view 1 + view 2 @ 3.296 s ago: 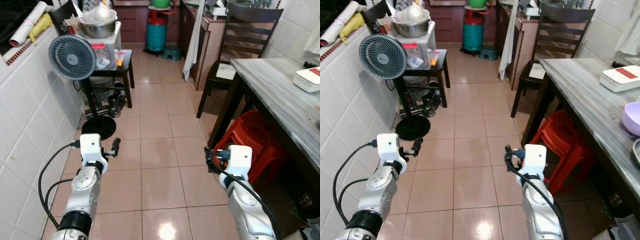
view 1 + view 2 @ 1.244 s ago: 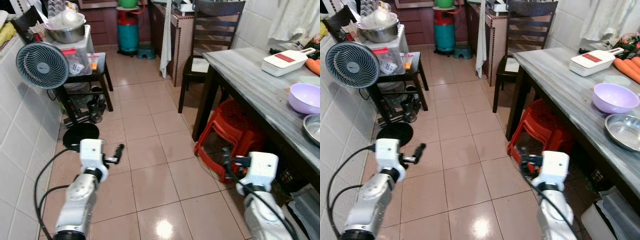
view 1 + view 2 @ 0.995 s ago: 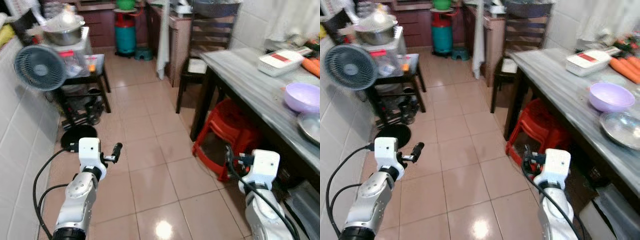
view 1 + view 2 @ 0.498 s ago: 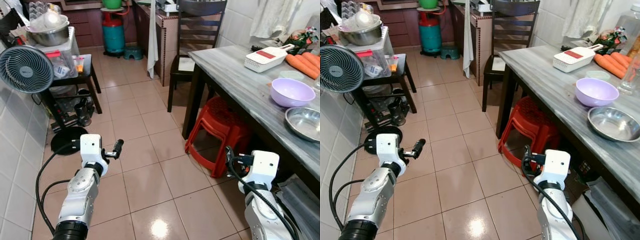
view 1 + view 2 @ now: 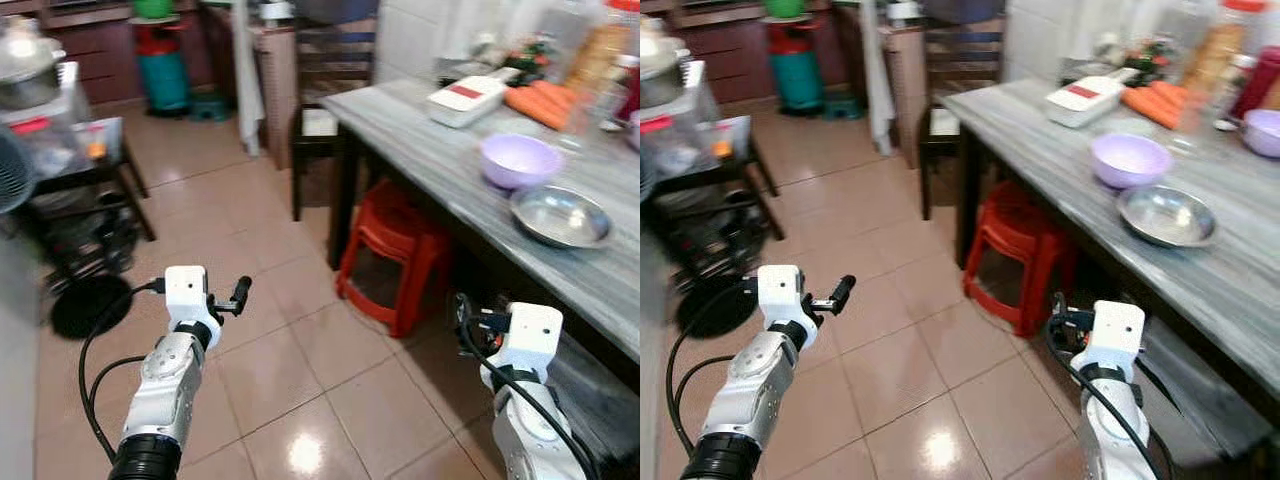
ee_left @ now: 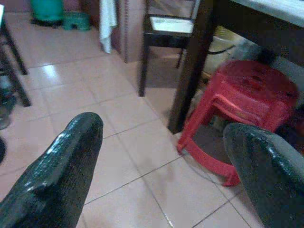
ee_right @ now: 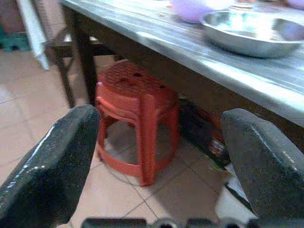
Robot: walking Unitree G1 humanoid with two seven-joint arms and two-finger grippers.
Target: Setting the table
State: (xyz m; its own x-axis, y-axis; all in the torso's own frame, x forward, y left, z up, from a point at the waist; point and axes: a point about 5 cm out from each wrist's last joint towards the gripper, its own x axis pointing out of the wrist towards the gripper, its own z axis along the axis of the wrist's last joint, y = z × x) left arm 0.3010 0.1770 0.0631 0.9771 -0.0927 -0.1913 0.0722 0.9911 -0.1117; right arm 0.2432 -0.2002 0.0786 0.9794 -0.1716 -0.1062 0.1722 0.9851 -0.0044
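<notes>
A grey table (image 5: 1230,270) is seen on the robot's right, above a tiled floor (image 5: 890,370). On it a steel dish (image 5: 1166,215) lies just beside a purple bowl (image 5: 1129,159), with a white box (image 5: 1084,101), carrots (image 5: 1155,103) and jars (image 5: 1215,50) farther along near the wall. A second purple bowl (image 5: 1264,130) sits at the far right edge. Red stools (image 5: 1018,250) are stacked under the table, and a dark chair (image 5: 950,90) stands at its far end.

The left gripper (image 6: 161,156) is held out over the floor, its fingers (image 6: 61,166) spread wide with nothing between them. The right gripper (image 7: 159,161) is held beside the table edge, about level with the table top, likewise spread and empty; the dish and stools are seen past it in the right wrist view.

The step in hand is judged to be the approach to the table, with nothing yet picked up. It would be done well if the body were squared to the long edge, opposite the dish and bowl, before either arm is raised. The right gripper should be lifted clear of the table edge, not swept into it. The stools should be given room by the feet. The dish is shallow and probably slick, so a grip on its rim is advised
</notes>
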